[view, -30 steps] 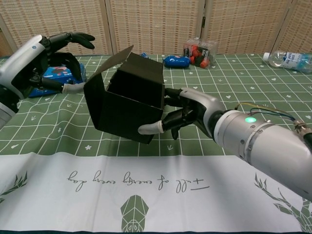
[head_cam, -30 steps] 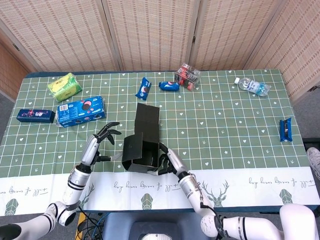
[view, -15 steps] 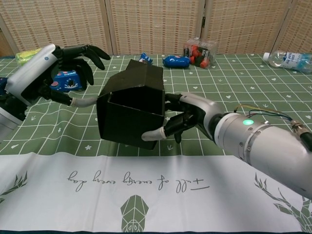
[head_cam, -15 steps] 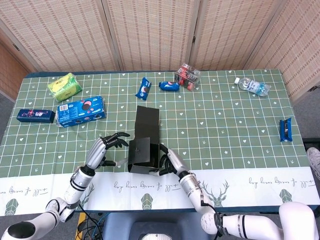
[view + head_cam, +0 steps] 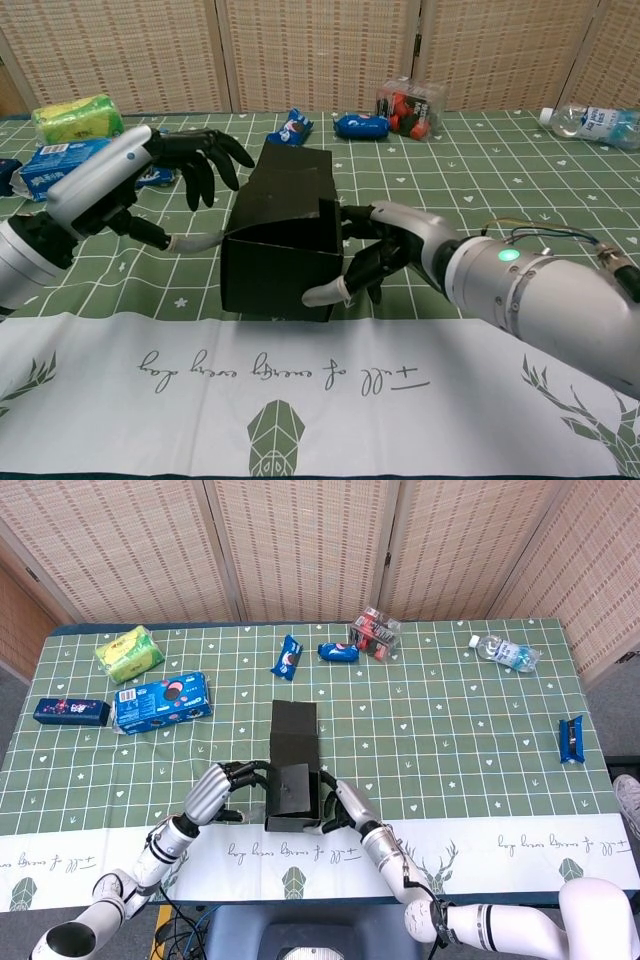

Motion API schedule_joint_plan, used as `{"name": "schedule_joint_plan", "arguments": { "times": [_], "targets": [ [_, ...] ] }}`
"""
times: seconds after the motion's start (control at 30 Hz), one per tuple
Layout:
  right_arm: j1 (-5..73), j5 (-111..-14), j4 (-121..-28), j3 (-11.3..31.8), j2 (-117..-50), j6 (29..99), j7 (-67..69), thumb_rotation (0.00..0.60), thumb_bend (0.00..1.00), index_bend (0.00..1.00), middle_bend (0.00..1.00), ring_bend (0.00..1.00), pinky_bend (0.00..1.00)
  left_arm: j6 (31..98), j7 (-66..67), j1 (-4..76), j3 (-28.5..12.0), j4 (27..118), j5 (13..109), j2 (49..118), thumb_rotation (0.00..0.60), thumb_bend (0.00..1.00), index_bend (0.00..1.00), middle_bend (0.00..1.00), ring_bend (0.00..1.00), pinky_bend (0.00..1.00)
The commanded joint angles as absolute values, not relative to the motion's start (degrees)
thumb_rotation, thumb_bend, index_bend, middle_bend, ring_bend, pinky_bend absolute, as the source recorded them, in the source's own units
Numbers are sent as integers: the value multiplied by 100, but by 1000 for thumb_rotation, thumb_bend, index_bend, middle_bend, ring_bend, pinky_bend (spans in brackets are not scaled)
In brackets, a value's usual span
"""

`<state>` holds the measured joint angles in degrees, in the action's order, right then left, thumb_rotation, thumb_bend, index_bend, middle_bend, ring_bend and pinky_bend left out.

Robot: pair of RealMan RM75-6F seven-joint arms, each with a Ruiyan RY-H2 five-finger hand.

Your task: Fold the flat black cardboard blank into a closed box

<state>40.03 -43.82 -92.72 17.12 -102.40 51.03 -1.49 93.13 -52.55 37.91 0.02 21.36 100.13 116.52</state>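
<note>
Woven screens close off the back, and the green patterned tabletop (image 5: 450, 730) carries the action near its front edge. Right there sits the black cardboard box (image 5: 285, 235), now squared up and resting flat on the cloth where a second ago it was tilted up off the surface with a side flap swinging wide. That flap has come in against the body, but a dark gap is still open behind the near wall in the chest view; the far end still stretches away as a long dark panel in the head view, and I cannot tell whether it is tucked.

The right robot hand (image 5: 385, 255) clamps the box's right near corner, thumb along the front face, fingers curled against the side wall. The left robot hand (image 5: 185, 165) has come down and slightly in from close beside the box and now hovers at the box's left top edge, fingers spread and arched, thumb low against the left wall, holding nothing.

Off to the side lie a blue biscuit pack (image 5: 162, 701), a green packet (image 5: 130, 652) and a water bottle (image 5: 505, 652), all well apart from the work.

My read: the body is formed, and closing the remaining lid is what's left.
</note>
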Motion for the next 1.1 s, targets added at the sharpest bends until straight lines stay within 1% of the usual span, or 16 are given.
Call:
{"name": "schedule_joint_plan", "arguments": {
  "times": [0.03, 0.23, 0.37, 0.7, 1.1],
  "targets": [
    [4042, -4361, -9210, 1686, -10236, 5055, -190, 600, 485, 333, 443, 609, 667, 9314, -5252, 3778, 112, 1979, 10045, 11712, 600, 153, 445, 306, 533, 567],
    [4096, -4353, -9115, 1644, -10228, 4998, -249, 600, 498, 333, 442, 610, 667, 9335, -5191, 3754, 264, 1737, 10075, 11784, 600, 152, 434, 306, 567, 567],
    [4118, -4351, -9069, 1623, -10218, 4973, -270, 600, 508, 333, 441, 609, 667, 9337, -5118, 3741, 369, 1621, 10109, 11799, 600, 152, 413, 306, 523, 567],
    [4125, -4466, -8983, 1509, -10188, 4962, -332, 600, 545, 333, 437, 609, 667, 9250, -4889, 3773, 623, 1622, 10207, 11721, 600, 152, 359, 285, 514, 567],
    [4086, -4749, -8927, 1400, -10164, 4992, -325, 600, 550, 333, 430, 609, 669, 9123, -4614, 3871, 843, 1786, 10314, 11571, 600, 152, 350, 265, 513, 566]
  ]
}}
